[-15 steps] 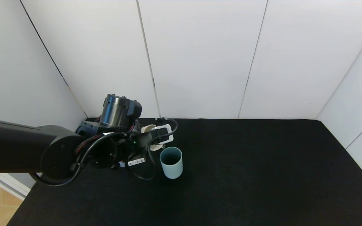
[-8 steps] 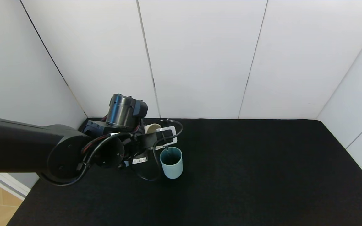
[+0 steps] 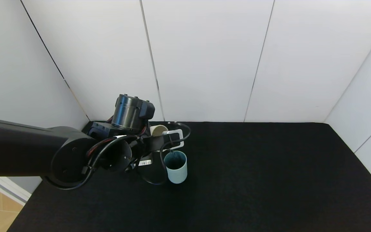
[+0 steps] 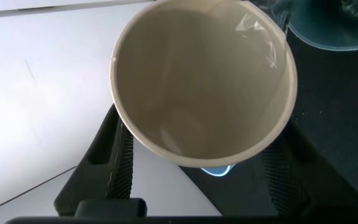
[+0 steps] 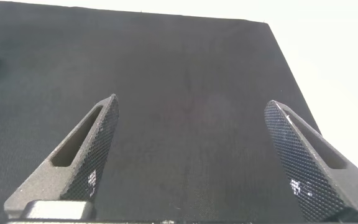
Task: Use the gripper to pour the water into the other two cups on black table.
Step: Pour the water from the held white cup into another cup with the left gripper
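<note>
Left claw (image 4: pixel 197 171) grasping tipped cream cup (image 4: pixel 201 81), mouth angled over upright teal cup (image 3: pixel 175 167), right claw (image 5: pixel 194 155) released

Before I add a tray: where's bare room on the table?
The black cloth table is bare from the pale teal plastic cup rightward to the white wall panels. Crowded: far-left corner, where left gripper tilts the cream cup.

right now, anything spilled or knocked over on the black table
Nothing stands out. The left gripper holds the cream-beige plastic cup tipped over the upright pale teal tumbler; no puddle shows on the black cloth table.
</note>
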Controlling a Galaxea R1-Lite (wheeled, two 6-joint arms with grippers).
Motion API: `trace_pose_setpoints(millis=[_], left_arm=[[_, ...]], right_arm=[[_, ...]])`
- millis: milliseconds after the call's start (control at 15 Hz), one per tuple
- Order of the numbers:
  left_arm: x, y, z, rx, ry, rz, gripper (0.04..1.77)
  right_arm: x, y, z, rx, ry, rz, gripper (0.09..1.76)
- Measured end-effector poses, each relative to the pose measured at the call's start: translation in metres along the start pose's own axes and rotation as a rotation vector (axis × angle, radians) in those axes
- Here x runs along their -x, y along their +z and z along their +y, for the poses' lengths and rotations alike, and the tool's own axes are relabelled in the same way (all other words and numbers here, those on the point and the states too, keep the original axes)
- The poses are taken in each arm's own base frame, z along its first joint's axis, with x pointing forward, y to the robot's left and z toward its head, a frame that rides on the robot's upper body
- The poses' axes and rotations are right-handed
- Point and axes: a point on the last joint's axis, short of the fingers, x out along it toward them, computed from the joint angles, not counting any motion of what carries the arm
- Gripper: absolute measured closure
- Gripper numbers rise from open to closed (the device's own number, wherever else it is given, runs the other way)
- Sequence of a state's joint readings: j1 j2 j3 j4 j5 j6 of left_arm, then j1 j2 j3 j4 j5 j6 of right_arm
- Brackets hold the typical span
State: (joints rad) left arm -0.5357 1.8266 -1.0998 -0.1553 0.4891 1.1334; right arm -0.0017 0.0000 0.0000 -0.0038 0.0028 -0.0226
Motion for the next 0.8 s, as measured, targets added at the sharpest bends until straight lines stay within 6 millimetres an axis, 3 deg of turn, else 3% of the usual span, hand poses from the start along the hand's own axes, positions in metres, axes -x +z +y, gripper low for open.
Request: trace_pose_setpoints(millis=[800], left_arm=[[0.0041, 0.0013, 0.0042, -0.019, 0.02, 0.0, 0.62]], right_arm=[[0.0, 0.0, 0.0, 0.0, 0.0, 0.0, 0.14]])
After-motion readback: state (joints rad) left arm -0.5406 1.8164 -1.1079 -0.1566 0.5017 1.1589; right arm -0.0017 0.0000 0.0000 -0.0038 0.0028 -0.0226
